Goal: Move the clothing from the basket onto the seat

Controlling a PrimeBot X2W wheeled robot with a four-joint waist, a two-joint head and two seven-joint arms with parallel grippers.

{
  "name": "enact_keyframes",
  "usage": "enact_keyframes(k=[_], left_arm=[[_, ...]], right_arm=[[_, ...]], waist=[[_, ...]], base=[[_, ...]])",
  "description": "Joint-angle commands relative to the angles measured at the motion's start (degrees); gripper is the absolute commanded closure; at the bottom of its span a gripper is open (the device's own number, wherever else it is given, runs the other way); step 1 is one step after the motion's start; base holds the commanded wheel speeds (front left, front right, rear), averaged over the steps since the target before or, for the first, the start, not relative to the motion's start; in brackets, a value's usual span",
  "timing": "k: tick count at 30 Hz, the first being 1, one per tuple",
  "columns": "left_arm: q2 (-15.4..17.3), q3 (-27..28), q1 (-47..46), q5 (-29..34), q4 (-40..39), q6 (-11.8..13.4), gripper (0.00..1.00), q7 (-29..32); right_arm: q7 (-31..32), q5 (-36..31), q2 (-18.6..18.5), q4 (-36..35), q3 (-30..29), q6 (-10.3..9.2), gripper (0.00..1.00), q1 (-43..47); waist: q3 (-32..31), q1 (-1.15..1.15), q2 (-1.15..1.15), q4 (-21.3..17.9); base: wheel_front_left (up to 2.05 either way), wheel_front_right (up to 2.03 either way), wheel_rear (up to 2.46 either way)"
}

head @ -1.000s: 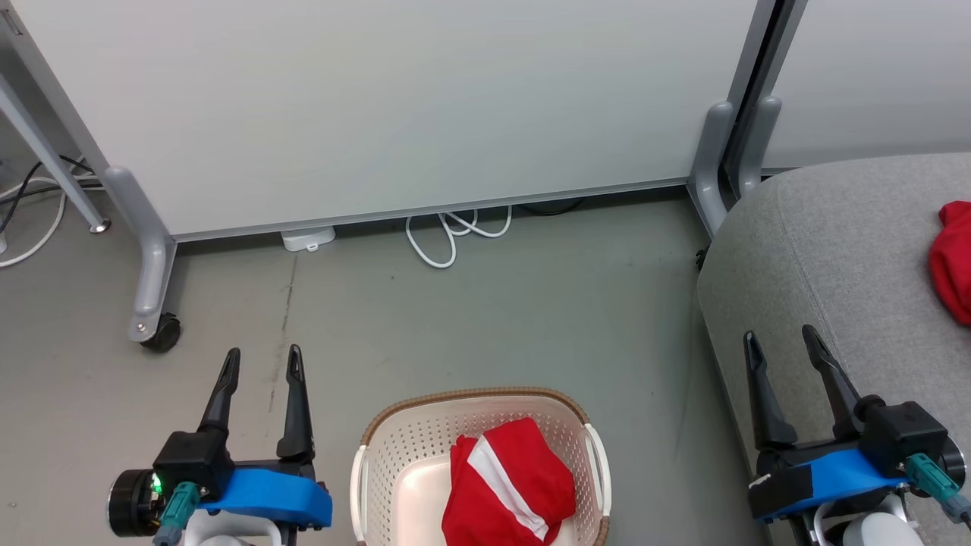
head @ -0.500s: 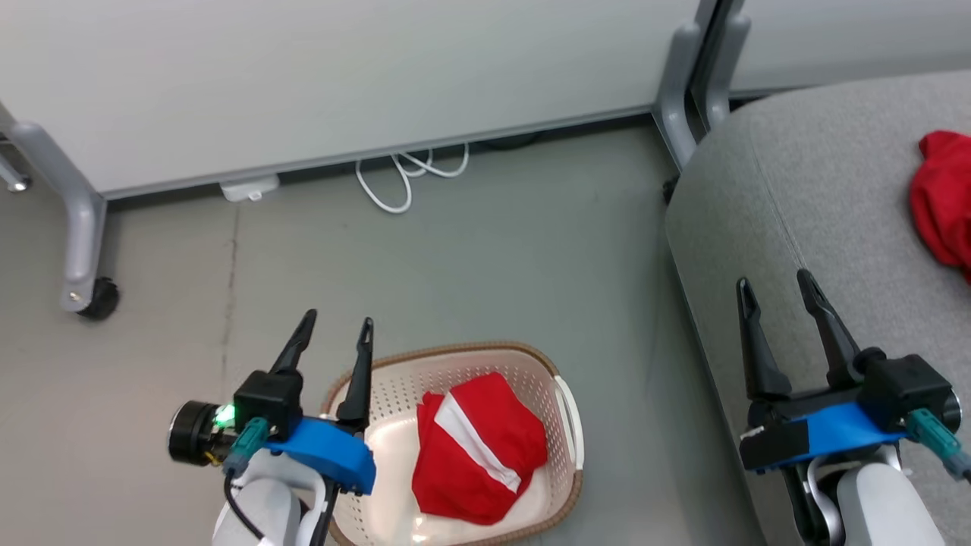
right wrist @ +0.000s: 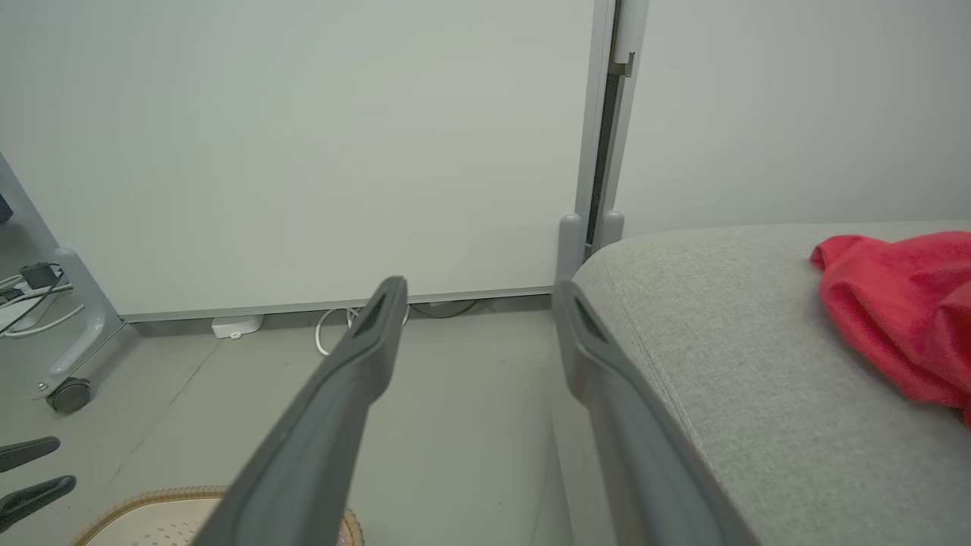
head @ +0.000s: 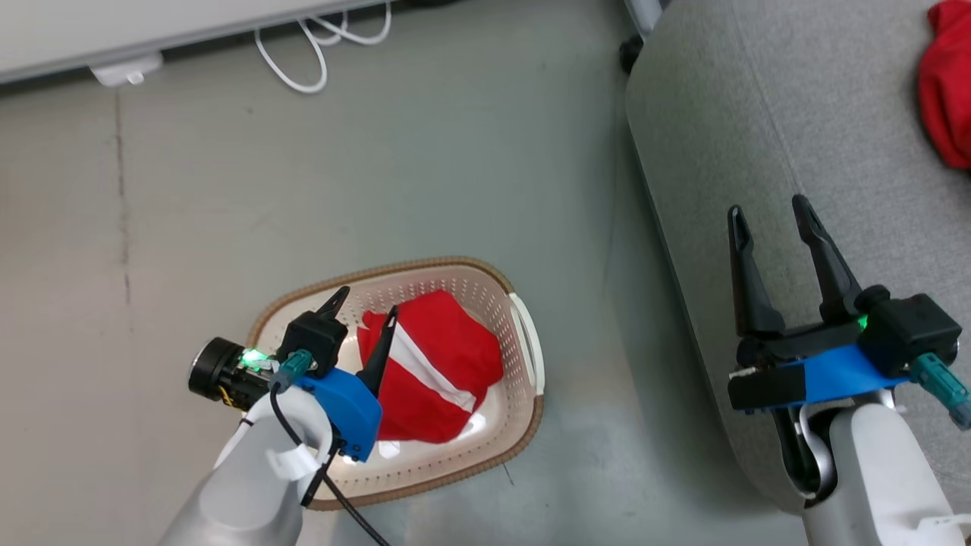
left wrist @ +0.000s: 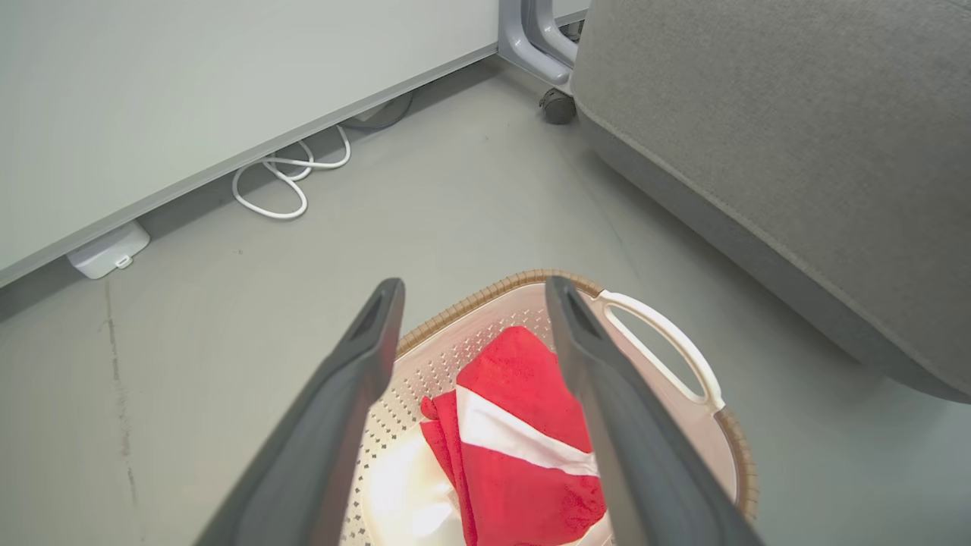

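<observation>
Beside the light-grey upholstered seat point(head: 758, 152), the cream laundry basket point(head: 425, 265) stands on the floor point(head: 379, 152) with one red-and-white garment point(head: 440, 364) bunched inside. A second red garment point(head: 944, 83) already lies on the cushion, well apart at the far right. Over the last second the head camera tips downward, so the whole scene slides up the frame. Apart from that, the left gripper point(head: 368, 299) swings in from the bare floor beside the basket and now hangs over its left half, fingers spread and empty, one tip at the garment's edge. Whether it touches the cloth cannot be told. The right gripper point(head: 768, 206) keeps its station over the seat's front edge, fingers likewise apart and holding nothing. The shift suggests the reach for the last garment is under way, with roughly half the job done. The left wrist view adds what the arm masks from the head camera: the cloth and its white stripe framed between the two fingers, with pale basket floor bare to one side and the white side handle point(left wrist: 660, 341) toward the seat. The right wrist view offers a cushion-level look at the delivered garment, crumpled, and catches the left gripper's dark tips at its lower-left corner, beside the basket's brown rim.
</observation>
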Motion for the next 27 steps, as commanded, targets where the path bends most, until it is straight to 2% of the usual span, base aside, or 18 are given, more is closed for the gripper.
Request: enact_keyframes(k=[1, 8, 15, 27], left_arm=[[0.5, -1.2, -1.8, -0.7, 1.6, 0.0, 0.0, -0.2], [1.6, -10.6, -9.2, -5.0, 10.5, 0.0, 0.0, -0.2], [1.8, -18.4, -14.4, -10.0, 17.0, 0.0, 0.0, 3.5], [3.6, -23.8, -20.7, -19.3, 21.0, 0.0, 0.0, 12.6]], right_arm=[[-0.2, 0.2, 0.2, -0.4, 0.2, 0.01, 0.0, -1.2], [-0.2, 0.1, 0.0, -1.5, 0.5, 0.01, 0.0, -4.8], [-0.2, 0.2, -0.7, -2.5, 0.3, 0.01, 0.0, -7.4], [-0.2, 0.4, -0.6, -4.0, -0.1, 0.01, 0.0, -10.6]], waist=[[3.3, -0.01, 0.0, -1.5], [9.5, -0.01, 0.0, -2.6], [15.3, -0.01, 0.0, -3.1], [24.4, -0.01, 0.0, -3.9]], base=[[0.0, 0.0, 0.0], [0.0, 0.0, 0.0], [0.0, 0.0, 0.0], [0.0, 0.0, 0.0]])
